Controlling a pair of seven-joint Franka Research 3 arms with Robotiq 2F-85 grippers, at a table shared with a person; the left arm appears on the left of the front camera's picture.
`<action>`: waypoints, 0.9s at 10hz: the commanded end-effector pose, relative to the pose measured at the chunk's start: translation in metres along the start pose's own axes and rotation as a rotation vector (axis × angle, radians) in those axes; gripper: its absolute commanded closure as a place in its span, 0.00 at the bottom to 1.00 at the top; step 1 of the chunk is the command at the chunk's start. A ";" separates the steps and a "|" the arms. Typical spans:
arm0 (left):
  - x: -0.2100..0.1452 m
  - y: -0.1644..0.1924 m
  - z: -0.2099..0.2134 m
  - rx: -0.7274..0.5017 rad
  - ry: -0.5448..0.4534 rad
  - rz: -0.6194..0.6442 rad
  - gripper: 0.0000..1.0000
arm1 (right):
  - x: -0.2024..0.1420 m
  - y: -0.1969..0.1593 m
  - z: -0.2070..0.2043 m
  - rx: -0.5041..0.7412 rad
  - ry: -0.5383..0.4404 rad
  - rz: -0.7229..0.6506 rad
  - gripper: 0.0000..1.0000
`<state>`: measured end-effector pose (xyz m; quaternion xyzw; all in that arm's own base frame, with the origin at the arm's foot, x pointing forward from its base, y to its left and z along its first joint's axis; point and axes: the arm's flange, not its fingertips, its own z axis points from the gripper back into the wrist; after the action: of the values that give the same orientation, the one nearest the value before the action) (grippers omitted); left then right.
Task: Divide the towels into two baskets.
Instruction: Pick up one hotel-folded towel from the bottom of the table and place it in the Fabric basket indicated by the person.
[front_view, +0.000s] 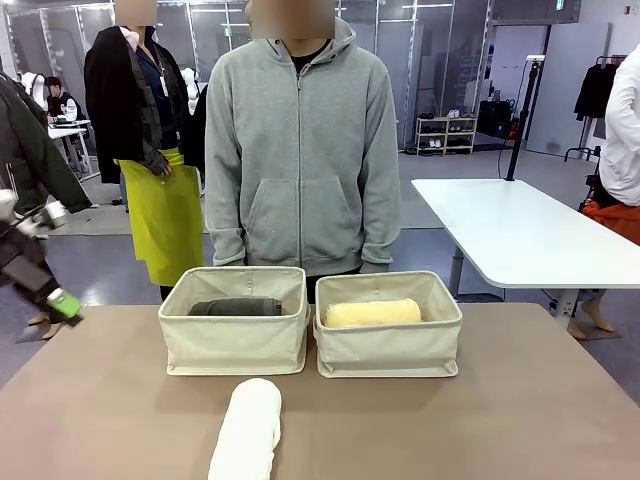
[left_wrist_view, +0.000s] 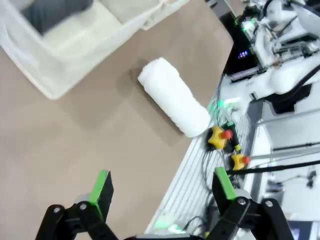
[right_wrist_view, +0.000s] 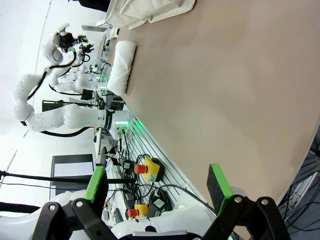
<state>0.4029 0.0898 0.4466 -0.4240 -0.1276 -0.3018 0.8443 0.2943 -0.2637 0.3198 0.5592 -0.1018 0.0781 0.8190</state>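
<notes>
Left gripper (left_wrist_view: 162, 187) hovering, tilted down, spread wide and empty, white towel (left_wrist_view: 172, 97) just ahead, right gripper (right_wrist_view: 157, 182) wide, empty

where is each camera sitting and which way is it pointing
Front: fixed between the arms, facing across the table at the person behind two baskets; left claw at left edge.
Left wrist: on that arm, looking down at the white towel; its claw open below.
Right wrist: on that arm, rolled sideways, looking along the table; right claw open, left arm far off.
Shared: all show the white towel.
</notes>
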 end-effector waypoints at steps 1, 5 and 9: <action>-0.060 0.019 0.001 -0.135 -0.215 0.098 0.00 | -0.003 0.003 -0.001 -0.013 0.008 -0.006 0.00; -0.156 0.043 -0.013 -0.176 -0.368 0.244 0.00 | -0.003 0.003 -0.001 -0.013 0.008 -0.006 0.00; -0.168 0.045 -0.015 -0.168 -0.334 0.288 0.00 | -0.003 0.003 -0.001 -0.013 0.008 -0.006 0.00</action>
<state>0.2972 0.1661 0.3242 -0.5502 -0.1770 -0.1062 0.8091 0.2945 -0.2635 0.3198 0.5593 -0.1015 0.0783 0.8190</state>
